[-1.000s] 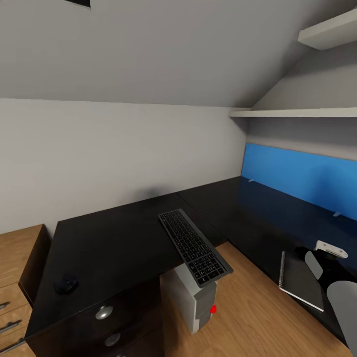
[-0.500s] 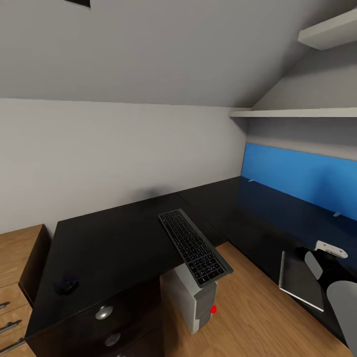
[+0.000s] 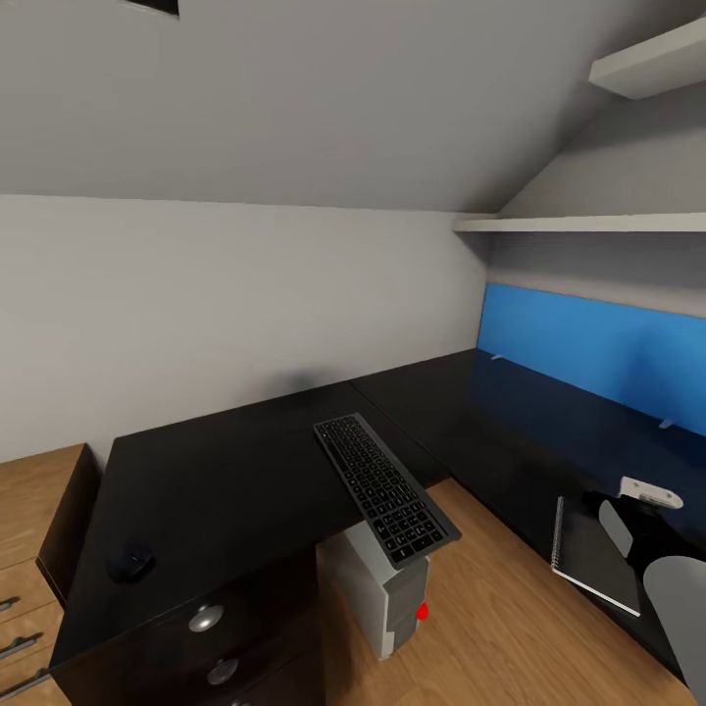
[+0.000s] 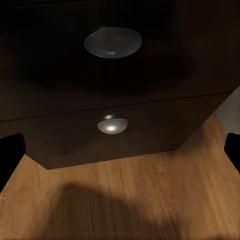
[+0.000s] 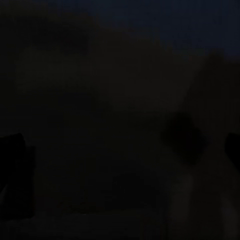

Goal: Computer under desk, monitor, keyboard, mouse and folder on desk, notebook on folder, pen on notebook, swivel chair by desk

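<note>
The glossy black L-shaped desk (image 3: 226, 490) fills the middle of the head view. A slim keyboard (image 3: 384, 486) lies slanted at its inner corner, the near end overhanging the edge. Under that end stands the light-grey computer (image 3: 384, 593), a red light on its front. The small black mouse (image 3: 130, 564) rests near the desk's left front. A grey spiral-bound notebook (image 3: 593, 554) lies on the right wing, just beside my right arm (image 3: 649, 493). My left gripper (image 4: 120, 152) is open, facing the black drawers (image 4: 115, 135). My right gripper (image 5: 120, 150) looks open over a dark surface.
A blue panel (image 3: 598, 348) stands along the right wing's far edge, with white shelves (image 3: 588, 224) above it. A light wooden chest of drawers (image 3: 29, 549) adjoins the desk's left end. Round silver knobs (image 4: 112, 125) stick out of the drawers. Wood floor (image 3: 490, 608) lies between the wings.
My right arm's wrist has edged slightly to the left, toward the notebook. Everything else has stayed put.
</note>
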You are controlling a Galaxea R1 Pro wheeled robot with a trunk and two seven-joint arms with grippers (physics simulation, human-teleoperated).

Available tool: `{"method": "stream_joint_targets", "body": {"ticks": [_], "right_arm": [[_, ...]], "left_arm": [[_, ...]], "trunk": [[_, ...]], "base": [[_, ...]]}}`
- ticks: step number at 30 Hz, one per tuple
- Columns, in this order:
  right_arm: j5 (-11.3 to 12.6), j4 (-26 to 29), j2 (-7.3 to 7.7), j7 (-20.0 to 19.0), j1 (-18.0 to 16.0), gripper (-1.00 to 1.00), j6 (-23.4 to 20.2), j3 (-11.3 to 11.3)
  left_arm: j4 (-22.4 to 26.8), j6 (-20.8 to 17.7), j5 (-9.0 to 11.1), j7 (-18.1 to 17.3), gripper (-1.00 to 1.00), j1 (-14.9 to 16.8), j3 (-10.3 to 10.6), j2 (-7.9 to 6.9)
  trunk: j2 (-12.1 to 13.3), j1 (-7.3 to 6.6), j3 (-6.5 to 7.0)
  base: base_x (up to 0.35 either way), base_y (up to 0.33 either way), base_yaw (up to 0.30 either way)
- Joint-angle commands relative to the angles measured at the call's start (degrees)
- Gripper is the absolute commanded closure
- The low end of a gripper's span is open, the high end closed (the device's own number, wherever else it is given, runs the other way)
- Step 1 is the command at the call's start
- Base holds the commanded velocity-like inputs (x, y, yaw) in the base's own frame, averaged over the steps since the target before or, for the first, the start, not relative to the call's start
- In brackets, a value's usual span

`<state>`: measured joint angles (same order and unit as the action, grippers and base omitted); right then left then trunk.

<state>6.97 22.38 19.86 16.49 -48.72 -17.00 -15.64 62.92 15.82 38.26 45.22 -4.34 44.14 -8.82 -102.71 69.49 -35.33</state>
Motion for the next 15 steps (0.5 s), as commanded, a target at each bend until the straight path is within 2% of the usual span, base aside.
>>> {"method": "stream_joint_targets", "body": {"ticks": [1,15], "right_arm": [[0.4,-0.9,0.01,0.3,0.0,-1.0,-0.5,0.0],[0.3,-1.1,0.0,0.3,0.0,-1.0,-0.6,0.1]], "left_arm": [[0.1,0.4,0.5,0.1,-1.0,0.0,0.2,-0.05],[0.1,0.4,0.5,0.1,-1.0,0.0,0.2,-0.05]], "trunk": [[0.0,0.0,-0.06],[0.0,0.0,-0.06]], "base": [[0.0,0.0,0.0],[-0.003,0.0,0.0]]}}
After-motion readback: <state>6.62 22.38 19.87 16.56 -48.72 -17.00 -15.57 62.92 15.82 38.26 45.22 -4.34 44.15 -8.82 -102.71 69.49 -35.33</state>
